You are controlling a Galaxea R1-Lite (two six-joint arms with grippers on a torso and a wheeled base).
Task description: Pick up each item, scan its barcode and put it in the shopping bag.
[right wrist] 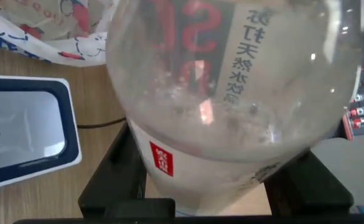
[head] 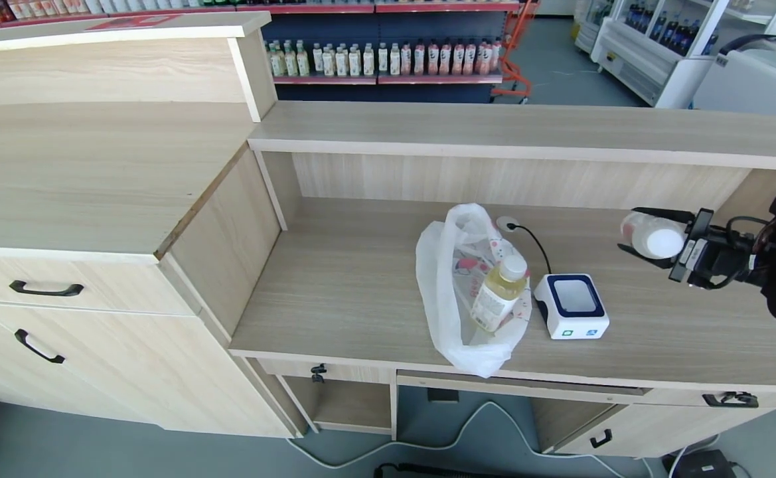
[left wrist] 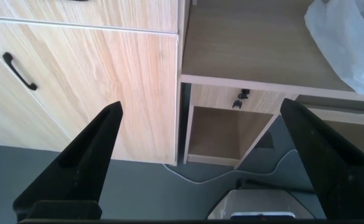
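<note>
My right gripper (head: 653,239) is shut on a clear drink bottle (head: 653,236) with a white and red label, held on its side above the right end of the counter. That bottle (right wrist: 231,93) looms close in the right wrist view, with the scanner (right wrist: 23,140) to its left. The white barcode scanner (head: 572,305) with a dark blue frame sits on the counter near the front edge. Left of it lies the white plastic shopping bag (head: 454,292), with a yellow drink bottle (head: 499,292) leaning in its mouth. My left gripper (left wrist: 200,162) hangs open, higher than the counter, with nothing between its fingers.
A black cable (head: 534,242) runs from the scanner to a hole at the counter's back. A raised wooden ledge (head: 527,133) borders the counter behind, and a taller cabinet with drawers (head: 95,199) stands to the left. Open counter lies left of the bag.
</note>
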